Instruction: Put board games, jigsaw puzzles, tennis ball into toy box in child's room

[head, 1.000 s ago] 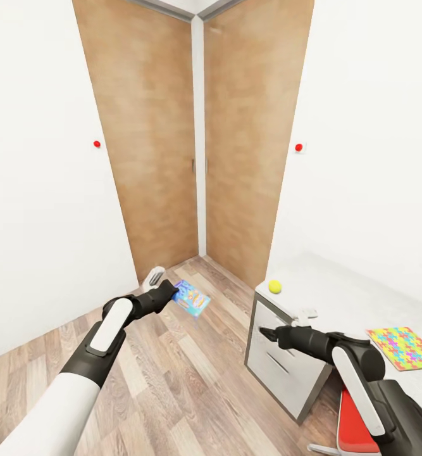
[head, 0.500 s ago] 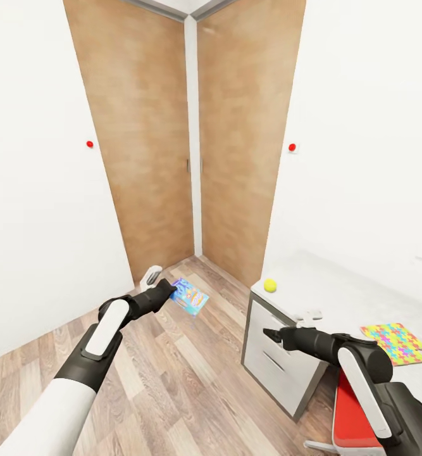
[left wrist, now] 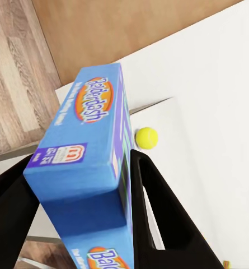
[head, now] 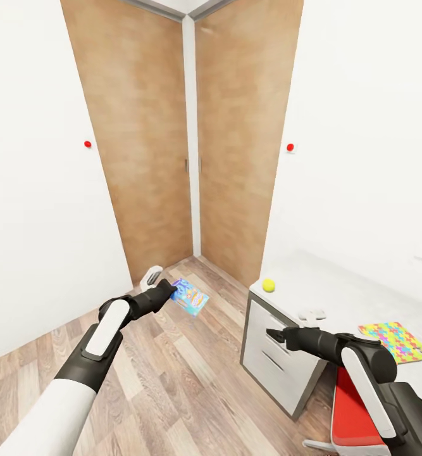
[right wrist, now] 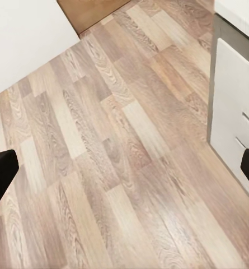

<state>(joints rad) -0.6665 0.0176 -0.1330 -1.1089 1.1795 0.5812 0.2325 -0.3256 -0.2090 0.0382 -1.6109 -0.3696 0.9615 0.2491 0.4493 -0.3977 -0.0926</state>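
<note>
My left gripper is shut on a blue board game, held out over the wood floor; in the left wrist view its black fingers clamp the box from both sides. The yellow-green tennis ball rests near the corner of the pale table. One colourful jigsaw puzzle lies flat further along the top. My right gripper hangs open and empty in front of the table's drawers. The toy box and the bed are out of view.
Two wooden closet doors meet in the corner ahead, between white walls. White drawers face the plank floor. A red chair stands under my right arm. A small white part sits on my right wrist.
The whole view has slid slightly leftward, so the camera has turned a little to the right. Both arms keep their pose, and the left gripper still holds the board game.
</note>
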